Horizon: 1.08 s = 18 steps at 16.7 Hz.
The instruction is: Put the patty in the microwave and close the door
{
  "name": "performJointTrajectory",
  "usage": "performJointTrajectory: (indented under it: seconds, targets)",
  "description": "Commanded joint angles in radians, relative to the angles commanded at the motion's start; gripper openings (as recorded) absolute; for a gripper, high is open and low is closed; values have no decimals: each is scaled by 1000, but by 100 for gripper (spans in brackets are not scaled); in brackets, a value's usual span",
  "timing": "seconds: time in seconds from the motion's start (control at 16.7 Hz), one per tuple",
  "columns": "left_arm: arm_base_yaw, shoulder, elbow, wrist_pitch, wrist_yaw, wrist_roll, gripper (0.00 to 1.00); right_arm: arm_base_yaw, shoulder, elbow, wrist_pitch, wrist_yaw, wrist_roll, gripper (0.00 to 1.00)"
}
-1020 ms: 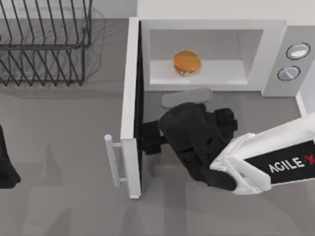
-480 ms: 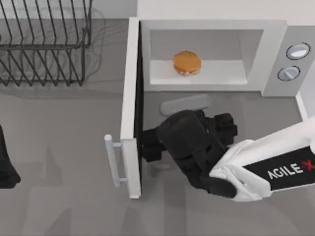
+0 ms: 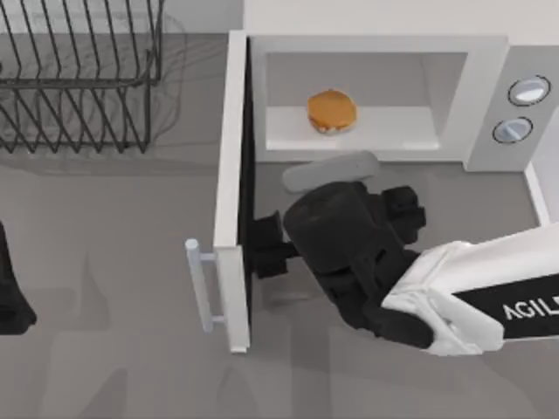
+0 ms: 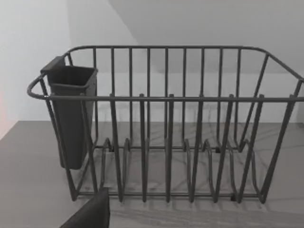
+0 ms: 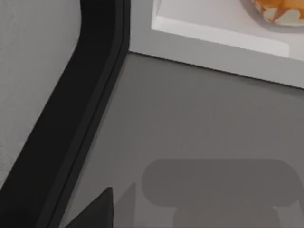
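The patty (image 3: 331,111) lies on the floor of the white microwave's (image 3: 489,96) open cavity, left of the middle; its orange edge (image 5: 280,12) also appears in the right wrist view. The door (image 3: 231,175) stands swung out toward the table's front, with its bar handle (image 3: 199,284) on the outer left side. My right gripper (image 3: 266,249) is right up against the door's dark inner face (image 5: 71,133), in front of the cavity. My left arm (image 3: 10,292) is parked at the table's far left edge.
A black wire rack (image 3: 79,78) stands at the back left, left of the door; the left wrist view shows the rack (image 4: 166,142) with a dark cup (image 4: 71,118) hung on one end. Bare grey table lies left of the door and along the front.
My right gripper dipped slightly toward the table's front, then came back beside the door's inner face. The door and the patty have not visibly moved.
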Motion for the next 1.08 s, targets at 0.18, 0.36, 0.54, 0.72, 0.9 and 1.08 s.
performJointTrajectory:
  seconds: [0.18,0.36,0.54,0.72,0.9,1.08]
  targets:
    - [0,0,0,0,0,0,100,15,-34,16,-51,-8,-5,100]
    - [0,0,0,0,0,0,100,12,-62,32,-132,-13,-2,100]
    - [0,0,0,0,0,0,100,-8,-85,51,-229,-11,6,100]
    - [0,0,0,0,0,0,100,-39,-106,67,-321,-6,14,100]
    - [0,0,0,0,0,0,100,-67,-119,77,-388,1,22,100]
    - [0,0,0,0,0,0,100,-74,-121,81,-405,4,25,100]
